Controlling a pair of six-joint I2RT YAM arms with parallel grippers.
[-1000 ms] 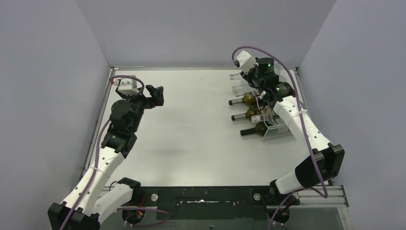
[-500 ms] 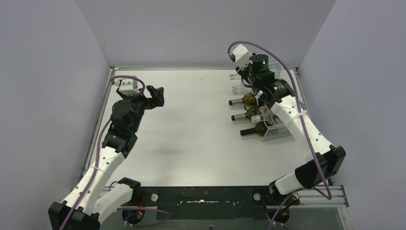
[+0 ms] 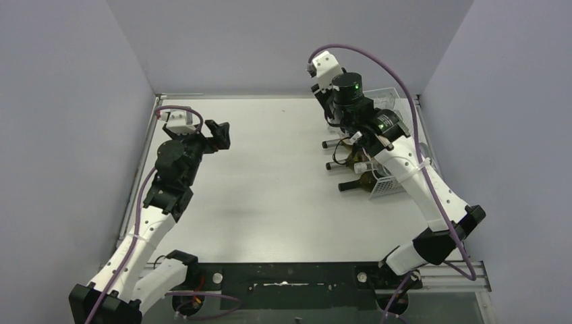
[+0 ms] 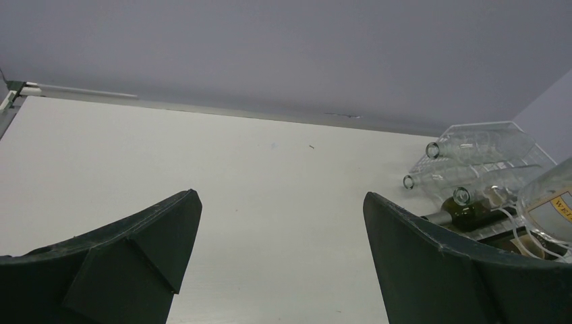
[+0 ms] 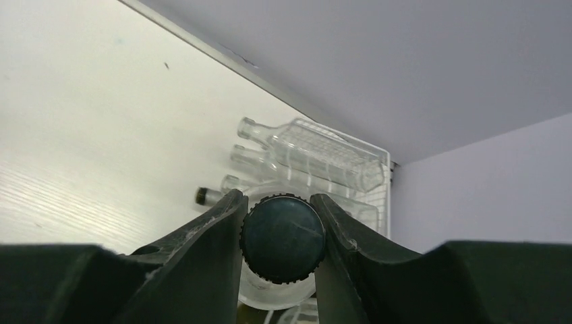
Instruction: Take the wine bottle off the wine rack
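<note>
Right arm [image 3: 413,181]: stretched to the tabletop's [image 3: 270,196] far right corner, wrist high
Left arm [image 3: 168,179]: bent by the left edge, left gripper [image 4: 278,202] gaping wide
Wine rack [image 3: 389,183]: far right corner
Wine bottle [image 5: 282,239]: dark cap pinched in right gripper [image 5: 278,202], at the rack

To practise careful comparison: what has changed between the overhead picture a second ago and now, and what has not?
The right gripper, shut on a bottle's cap, has moved left and toward the back wall, away from the rack. The left gripper stays open and still; the dark bottles lie unmoved.
</note>
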